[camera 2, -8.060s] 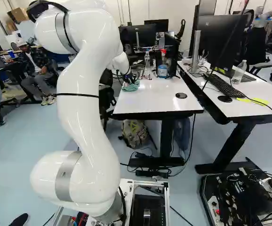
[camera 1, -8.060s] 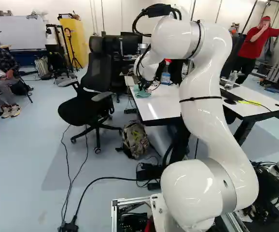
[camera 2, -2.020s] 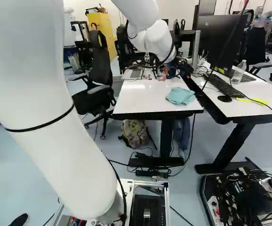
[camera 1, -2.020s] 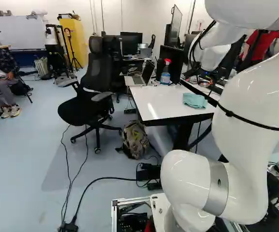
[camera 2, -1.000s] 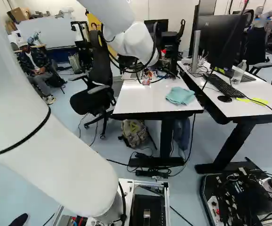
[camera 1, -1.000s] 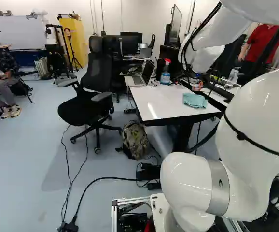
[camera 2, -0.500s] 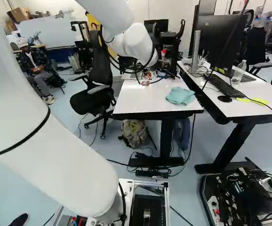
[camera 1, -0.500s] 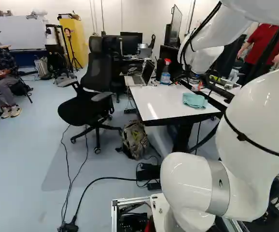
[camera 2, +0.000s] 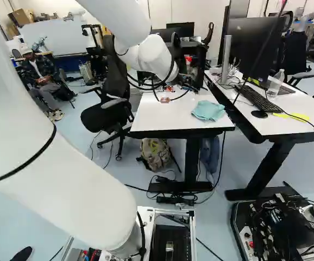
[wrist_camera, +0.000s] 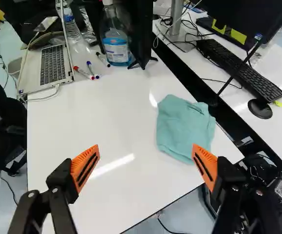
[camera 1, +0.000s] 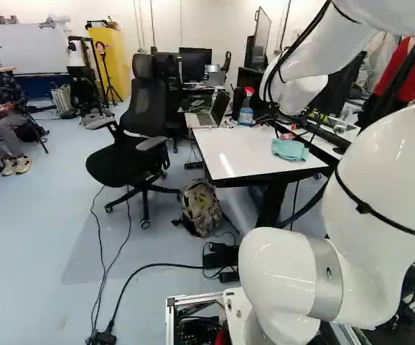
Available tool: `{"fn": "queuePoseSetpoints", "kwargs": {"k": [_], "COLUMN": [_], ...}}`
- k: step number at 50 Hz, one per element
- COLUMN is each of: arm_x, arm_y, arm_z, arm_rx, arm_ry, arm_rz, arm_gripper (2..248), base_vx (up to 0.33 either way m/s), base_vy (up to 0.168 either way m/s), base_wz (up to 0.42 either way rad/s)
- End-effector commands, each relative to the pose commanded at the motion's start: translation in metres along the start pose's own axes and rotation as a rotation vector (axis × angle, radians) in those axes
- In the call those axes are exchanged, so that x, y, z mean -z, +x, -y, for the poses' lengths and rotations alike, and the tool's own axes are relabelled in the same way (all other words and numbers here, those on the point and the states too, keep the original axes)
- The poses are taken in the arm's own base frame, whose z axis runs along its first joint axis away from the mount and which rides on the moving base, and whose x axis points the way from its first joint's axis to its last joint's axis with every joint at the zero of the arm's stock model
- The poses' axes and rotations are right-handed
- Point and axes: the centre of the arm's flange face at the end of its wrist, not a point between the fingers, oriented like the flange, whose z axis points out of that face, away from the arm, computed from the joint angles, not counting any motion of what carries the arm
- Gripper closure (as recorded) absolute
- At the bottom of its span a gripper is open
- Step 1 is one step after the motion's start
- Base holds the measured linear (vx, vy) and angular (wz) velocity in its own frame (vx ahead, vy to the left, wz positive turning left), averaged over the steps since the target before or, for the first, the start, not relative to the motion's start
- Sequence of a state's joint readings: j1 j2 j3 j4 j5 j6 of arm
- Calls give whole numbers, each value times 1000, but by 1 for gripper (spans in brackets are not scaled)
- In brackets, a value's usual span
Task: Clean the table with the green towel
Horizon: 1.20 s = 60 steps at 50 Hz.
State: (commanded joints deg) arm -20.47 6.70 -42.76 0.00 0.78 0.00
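And the black, orange-padded two-finger gripper (wrist_camera: 146, 155) hangs spread wide, empty, over the white rectangular table (wrist_camera: 107, 117)! The folded green cloth towel (wrist_camera: 182, 127) lies to its right, by the table's near right corner: a rightward shift looks due before lowering.

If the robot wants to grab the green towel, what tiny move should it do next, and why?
Probably slide the open jaws sideways over the green towel before going down. They hang above the white table, and the towel lies mostly off-center, toward one jaw.
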Motion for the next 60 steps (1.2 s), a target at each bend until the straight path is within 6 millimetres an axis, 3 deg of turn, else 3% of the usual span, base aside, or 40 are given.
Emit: {"fn": "queuePoseSetpoints", "kwargs": {"k": [29, 60], "arm_x": [-2, 7], "arm_y": [-51, -135], "arm_z": [32, 71], "arm_rx": [47, 111], "arm_ry": [62, 165], "arm_rz": [-79, -201], "arm_gripper": [3, 3], "base_vx": [0, 0], "base_vy": [0, 0], "base_wz": [0, 0]}}
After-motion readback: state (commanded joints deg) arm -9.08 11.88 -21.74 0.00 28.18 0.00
